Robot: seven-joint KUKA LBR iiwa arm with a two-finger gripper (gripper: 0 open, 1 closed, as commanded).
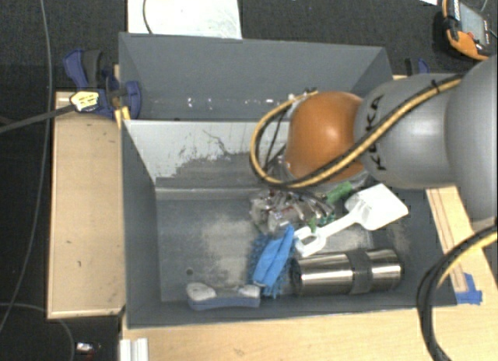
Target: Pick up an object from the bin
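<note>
Behind where blue rag (pixel 271 263) lies — end effector (pixel 278 213) hangs.

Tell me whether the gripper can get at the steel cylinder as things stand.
Probably yes: the steel cylinder lies uncovered near the gripper; only the white scoop and the blue rag lie close beside it.

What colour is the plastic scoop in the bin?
The scoop is white, best seen in the camera view.
</note>
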